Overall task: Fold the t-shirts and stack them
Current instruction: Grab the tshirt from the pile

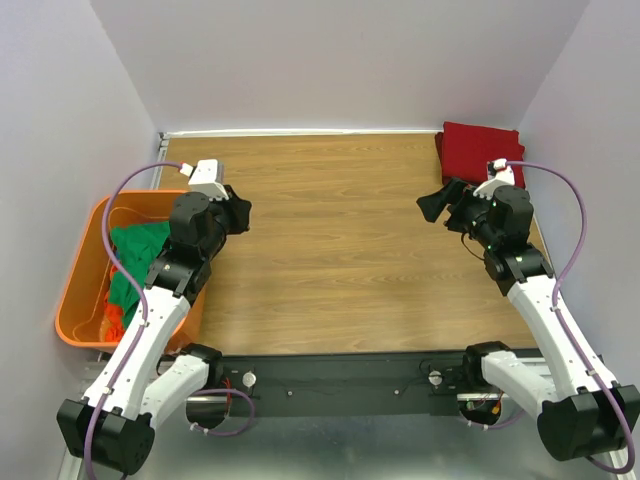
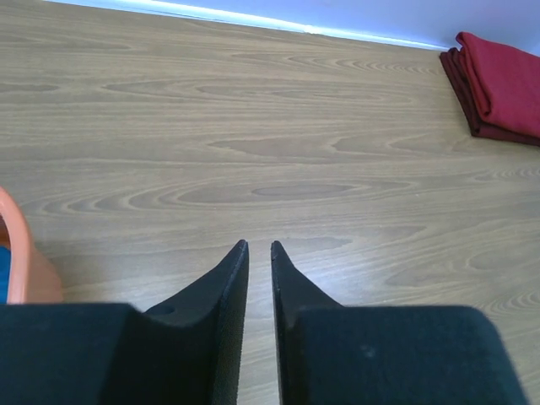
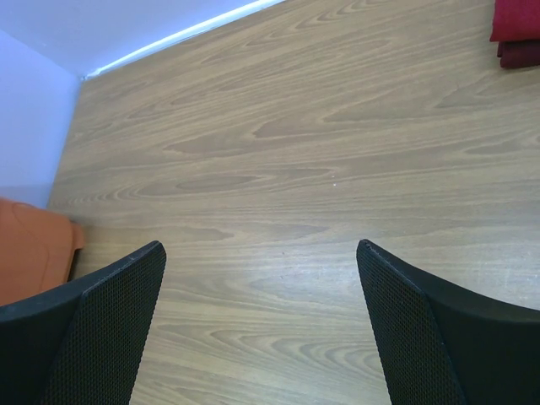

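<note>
The dark red t-shirt point(image 1: 478, 150) lies folded into a neat, squarish packet at the far right corner of the bench point(image 1: 330, 260). In the left wrist view its layered edges show as stacked bands. It sits just beyond the right arm's wrist, and no fingers touch it. The bright green t-shirt point(image 1: 137, 255) is crumpled in a loose heap inside the orange bin point(image 1: 75, 290), which stands at the bench's left edge beside the left arm. A bit of orange-red cloth point(image 1: 112, 318) peeks out below the green at the bin's near end. The left gripper point(image 2: 258, 251) hovers over bare wood, its fingers drawn almost together with only a thin slit between them and nothing held. The right gripper point(image 3: 260, 253) has its fingers spread wide apart, empty, above the bench.
</note>
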You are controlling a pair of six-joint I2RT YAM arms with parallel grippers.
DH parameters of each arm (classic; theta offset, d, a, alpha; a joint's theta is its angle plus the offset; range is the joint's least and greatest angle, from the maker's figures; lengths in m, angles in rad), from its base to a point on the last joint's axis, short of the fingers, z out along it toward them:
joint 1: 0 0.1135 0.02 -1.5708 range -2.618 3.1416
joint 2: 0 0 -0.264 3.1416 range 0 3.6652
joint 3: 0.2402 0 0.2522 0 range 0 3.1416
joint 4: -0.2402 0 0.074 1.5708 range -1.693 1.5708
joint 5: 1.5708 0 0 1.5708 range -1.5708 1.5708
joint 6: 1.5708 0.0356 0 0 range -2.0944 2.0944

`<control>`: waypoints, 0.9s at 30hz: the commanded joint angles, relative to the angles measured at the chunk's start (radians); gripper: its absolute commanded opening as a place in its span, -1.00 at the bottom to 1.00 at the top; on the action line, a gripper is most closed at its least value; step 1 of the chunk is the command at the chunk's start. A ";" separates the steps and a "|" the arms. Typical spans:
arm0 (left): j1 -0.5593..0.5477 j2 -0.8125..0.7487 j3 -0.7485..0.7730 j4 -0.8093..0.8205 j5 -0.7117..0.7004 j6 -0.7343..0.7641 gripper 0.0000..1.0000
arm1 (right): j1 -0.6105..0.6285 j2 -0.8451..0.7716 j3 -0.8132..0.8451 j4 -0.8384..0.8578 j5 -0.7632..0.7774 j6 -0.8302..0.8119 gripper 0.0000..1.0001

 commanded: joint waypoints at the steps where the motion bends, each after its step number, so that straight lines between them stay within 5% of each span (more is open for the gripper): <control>1: 0.008 0.006 0.025 0.009 -0.050 -0.024 -0.43 | -0.004 -0.023 -0.001 -0.032 0.002 -0.025 1.00; 8: 0.017 0.079 0.182 -0.130 -0.290 -0.106 -0.18 | -0.002 -0.016 -0.009 -0.036 0.004 -0.023 1.00; 13: 0.135 0.124 0.285 -0.255 -0.504 -0.178 0.21 | -0.004 -0.011 -0.004 -0.046 0.002 -0.022 1.00; 14: 0.165 0.127 0.290 -0.261 -0.507 -0.196 0.73 | -0.002 -0.006 -0.003 -0.047 -0.001 -0.022 1.00; 15: 0.200 0.133 0.288 -0.278 -0.513 -0.207 0.86 | -0.004 -0.005 -0.001 -0.047 -0.005 -0.020 1.00; 19: 0.392 0.170 0.221 -0.299 -0.530 -0.277 0.87 | -0.002 0.000 0.003 -0.047 -0.022 -0.019 1.00; 27: 0.581 0.260 0.036 -0.318 -0.548 -0.399 0.86 | -0.002 0.009 -0.004 -0.050 -0.039 -0.014 1.00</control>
